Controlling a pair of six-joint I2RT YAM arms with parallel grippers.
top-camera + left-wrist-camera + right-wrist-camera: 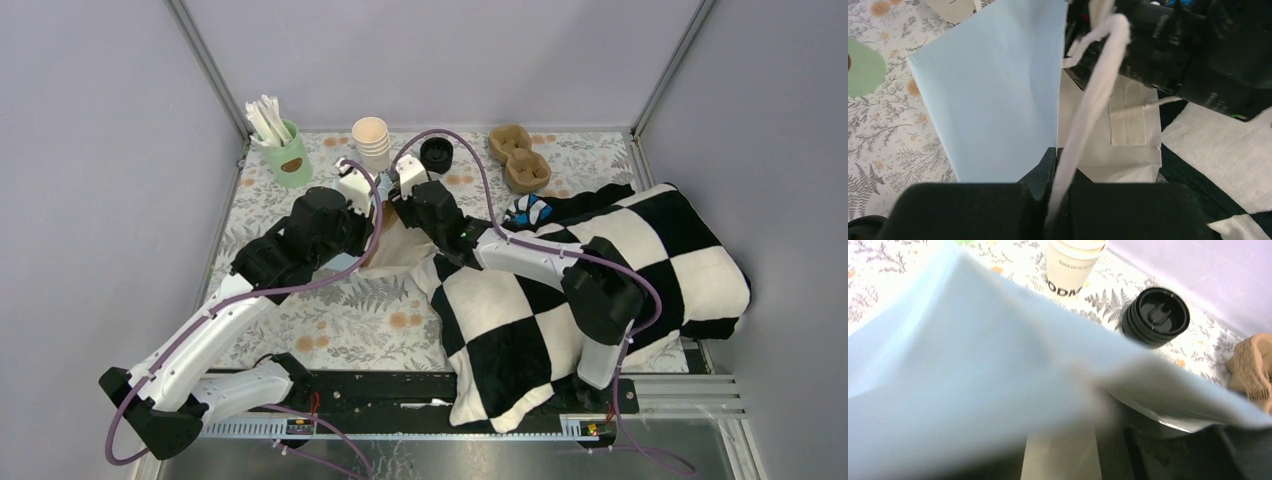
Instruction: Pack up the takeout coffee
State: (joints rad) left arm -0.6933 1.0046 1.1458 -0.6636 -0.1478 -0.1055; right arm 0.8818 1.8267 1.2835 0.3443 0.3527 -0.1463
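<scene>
The paper bag (998,100) is smooth and matt, its handle (1098,90) twisted white cord. At twelve o'clock, black plastic lids (1155,315) show ribbed, slightly glossy rims. At one o'clock, the pulp cup carrier (520,158) looks rough, fibrous.

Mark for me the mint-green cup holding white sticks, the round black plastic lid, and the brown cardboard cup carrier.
mint-green cup (297,149): top external view, green side wall.
round black plastic lid (1159,312): right wrist view, top face.
brown cardboard cup carrier (527,172): top external view, nearer well.
</scene>
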